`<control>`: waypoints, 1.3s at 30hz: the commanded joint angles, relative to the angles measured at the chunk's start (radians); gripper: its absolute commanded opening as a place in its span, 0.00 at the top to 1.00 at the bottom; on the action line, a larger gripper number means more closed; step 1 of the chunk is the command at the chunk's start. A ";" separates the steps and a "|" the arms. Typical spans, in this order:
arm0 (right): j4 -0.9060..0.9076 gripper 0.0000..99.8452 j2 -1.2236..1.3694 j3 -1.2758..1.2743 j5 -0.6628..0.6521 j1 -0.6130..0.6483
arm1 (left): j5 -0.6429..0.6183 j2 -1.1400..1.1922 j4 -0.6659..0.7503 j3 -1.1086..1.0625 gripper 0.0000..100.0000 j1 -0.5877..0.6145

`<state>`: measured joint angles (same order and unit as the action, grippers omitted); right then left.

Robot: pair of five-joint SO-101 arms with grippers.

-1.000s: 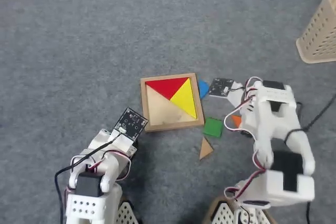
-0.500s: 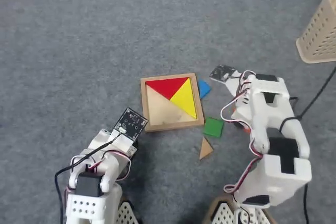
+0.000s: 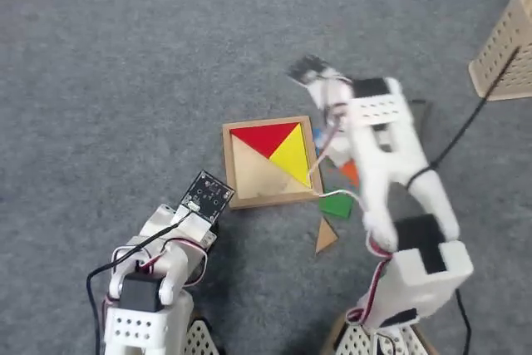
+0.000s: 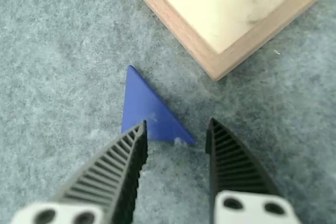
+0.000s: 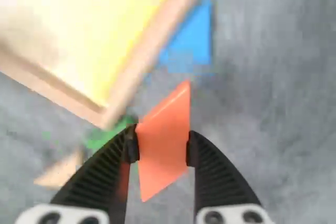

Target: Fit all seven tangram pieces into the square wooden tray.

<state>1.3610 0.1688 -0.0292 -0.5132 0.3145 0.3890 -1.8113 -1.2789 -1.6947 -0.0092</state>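
On the grey carpet [image 3: 125,64] I see the right arm [image 3: 391,164] stretched out from the near right. Its right gripper [image 5: 161,135] is clamped on an orange piece [image 5: 164,129], held just right of the tray [image 3: 278,199]. The left arm [image 3: 158,280] sits at the near left. My left gripper [image 4: 176,127] has its fingers apart over the near edge of a dark blue triangle [image 4: 147,111], which lies on the carpet just off the tray's near left corner. The tray lies mid-table with a red triangle [image 3: 268,137] along its far side and a yellow triangle [image 3: 295,160] along its right side; the rest is bare wood. A basket [image 3: 507,47] stands far right. A green square [image 3: 335,204] lies by the tray's near right corner, with a tan triangle [image 3: 325,236] nearer me. A light blue piece [image 5: 191,38] lies against the tray's right rim.
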 commanded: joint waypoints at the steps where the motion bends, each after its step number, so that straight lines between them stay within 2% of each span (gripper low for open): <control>1: 0.047 0.98 0.004 0.153 0.107 0.148 | -0.008 -0.012 -0.005 0.010 0.82 -0.002; 5: 0.025 0.98 0.064 0.224 0.199 0.282 | -0.008 -0.012 -0.005 0.010 0.82 -0.002; 8: -0.005 0.98 0.147 0.302 0.261 0.337 | -0.008 -0.012 -0.005 0.010 0.82 -0.002; 13: -0.031 0.98 0.303 0.493 0.333 0.351 | -0.008 -0.012 -0.005 0.010 0.82 -0.002; 18: -0.021 0.98 0.433 0.635 0.331 0.363 | -0.008 -0.012 -0.005 0.010 0.82 -0.002; 24: -0.021 0.85 0.486 0.655 0.327 0.363 | -0.008 -0.012 -0.005 0.010 0.82 -0.002; 32: 0.015 0.84 0.479 0.655 0.327 0.377 | -0.008 -0.012 -0.005 0.010 0.82 -0.002; 35: 0.027 0.85 0.466 0.655 0.327 0.374 | -0.008 -0.012 -0.005 0.010 0.82 -0.002; 39: 0.094 1.00 0.346 0.655 0.339 0.303 | -0.008 -0.012 -0.005 0.010 0.82 -0.002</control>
<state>1.4055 0.6613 0.5616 -0.1864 0.6720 0.3890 -1.8113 -1.2789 -1.6947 -0.0092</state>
